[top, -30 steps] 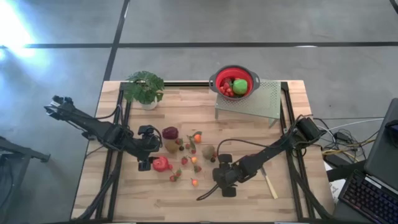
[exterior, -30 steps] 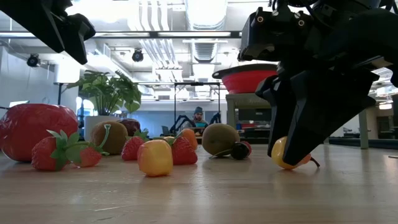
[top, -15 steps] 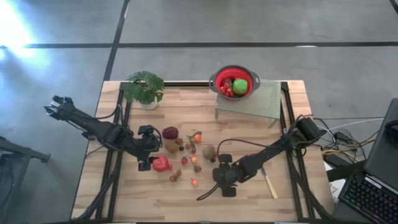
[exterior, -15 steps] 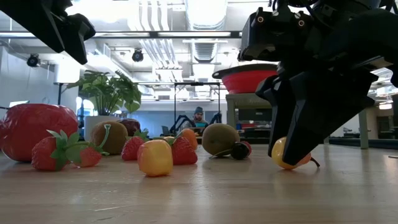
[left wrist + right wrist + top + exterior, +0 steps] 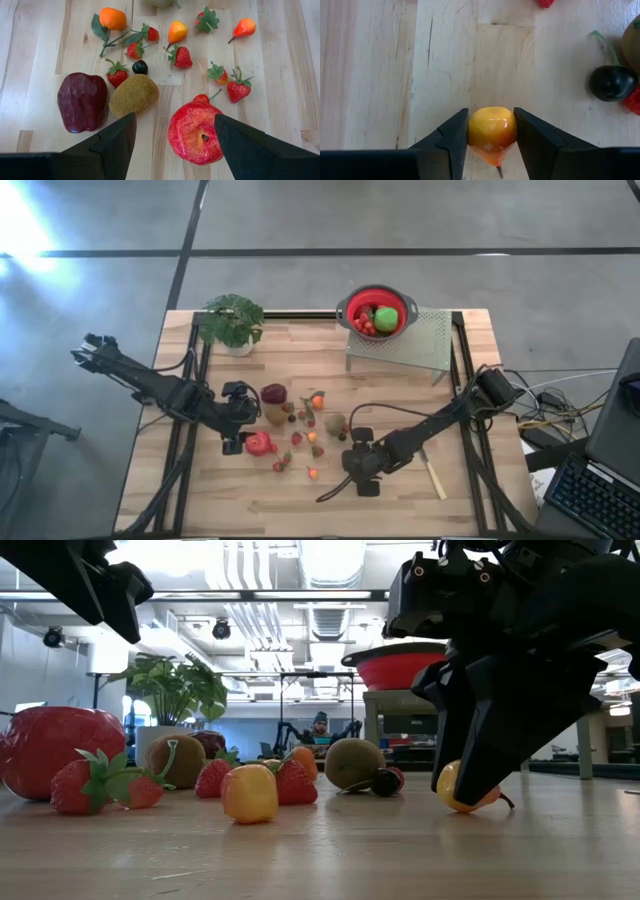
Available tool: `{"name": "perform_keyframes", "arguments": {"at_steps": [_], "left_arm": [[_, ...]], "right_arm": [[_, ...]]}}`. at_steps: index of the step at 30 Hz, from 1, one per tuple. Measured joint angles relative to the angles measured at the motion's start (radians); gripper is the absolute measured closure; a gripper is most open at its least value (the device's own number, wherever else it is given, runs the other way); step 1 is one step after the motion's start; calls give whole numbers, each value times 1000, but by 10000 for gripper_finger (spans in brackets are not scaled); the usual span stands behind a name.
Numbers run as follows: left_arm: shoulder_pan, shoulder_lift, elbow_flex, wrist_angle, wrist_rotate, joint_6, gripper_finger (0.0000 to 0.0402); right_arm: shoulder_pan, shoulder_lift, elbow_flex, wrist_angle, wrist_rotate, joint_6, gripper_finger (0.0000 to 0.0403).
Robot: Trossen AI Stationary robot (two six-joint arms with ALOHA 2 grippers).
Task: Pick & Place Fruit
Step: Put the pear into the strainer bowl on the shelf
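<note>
Right gripper (image 5: 491, 131) clamped on yellow-orange fruit (image 5: 491, 128) on tabletop (image 5: 400, 395), 5 o'clock of pile. We lift straight, carry to red bowl (image 5: 346, 308) at 1 o'clock. Left gripper (image 5: 172, 137) apart over red apple (image 5: 194, 133).

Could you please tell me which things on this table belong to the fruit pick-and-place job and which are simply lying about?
Part of the job:
- yellow-orange fruit, clamped by the right gripper
- big red fruit, below the open left gripper
- kiwi
- dark red apple
- strawberries
- red bowl

Lying about:
- potted plant
- knife
</note>
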Motion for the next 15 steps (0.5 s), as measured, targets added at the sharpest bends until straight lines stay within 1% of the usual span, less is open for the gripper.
{"name": "perform_keyframes", "arguments": {"at_steps": [3, 8, 11, 15], "left_arm": [[0, 0, 0, 0, 0, 0, 128], [0, 0, 0, 0, 0, 0, 128], [0, 0, 0, 2, 0, 0, 128], [0, 0, 0, 3, 0, 0, 128]], "right_arm": [[-3, 0, 4, -3, -1, -24, 257], [-16, -37, 37, -24, -4, -88, 274], [-31, -72, 65, -102, -2, -113, 277], [-62, -135, 96, -203, 13, -161, 265]]}}
